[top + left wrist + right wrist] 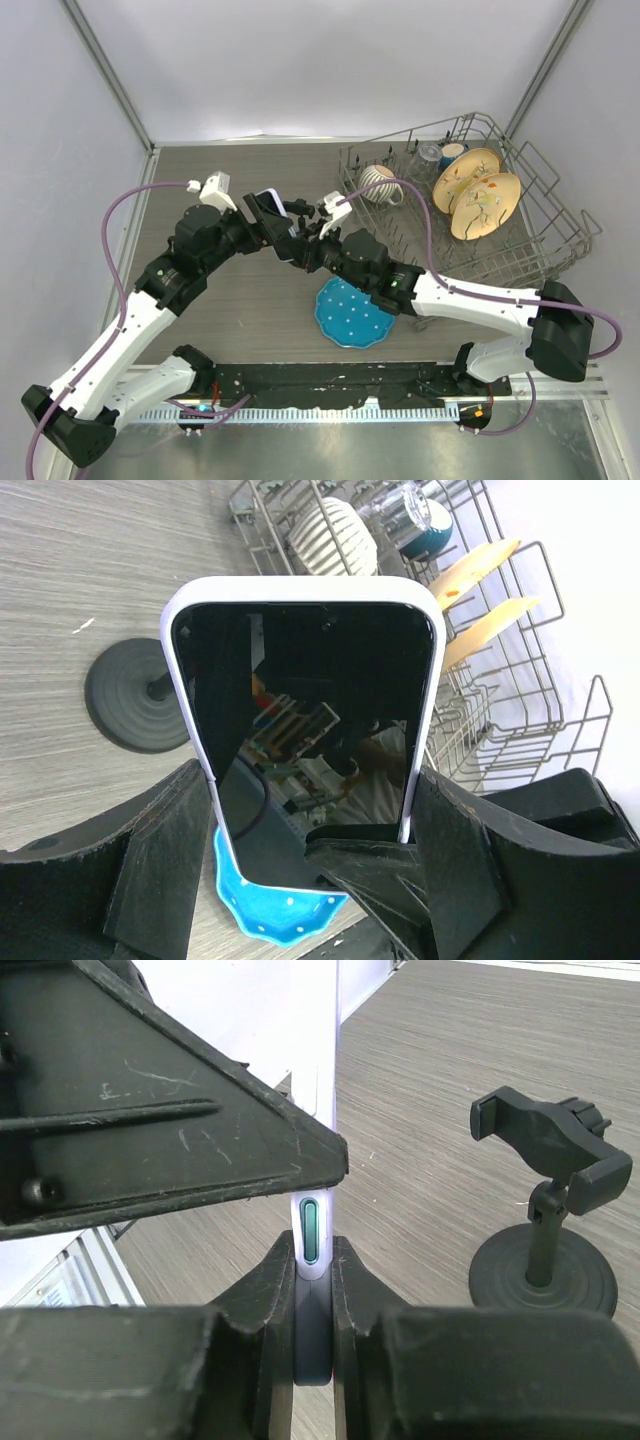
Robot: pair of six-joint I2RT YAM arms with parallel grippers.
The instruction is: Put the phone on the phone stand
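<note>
Table [250, 170], grey wood grain, everything sits on it. Wire dish rack [560, 215] is at the far right, with two yellow plates [485, 205] on edge and a white ribbed cup [378, 185] inside. Left arm [130, 310] and right arm [480, 300] both reach in and meet over the table's middle. Blue plate [350, 315], white-dotted, lies flat near the centre, partly under the right arm.

Phone [305, 700] is off the table, held between the two arms with its black screen facing the left wrist camera. Left gripper [310, 860] is closed on it, fingers [160, 860] against both long edges. Right gripper [313, 1270] is pinched on it too, front and back, at a lower corner.

Phone stand [545, 1230] is upright on the table, just beside the phone, not touching it.
</note>
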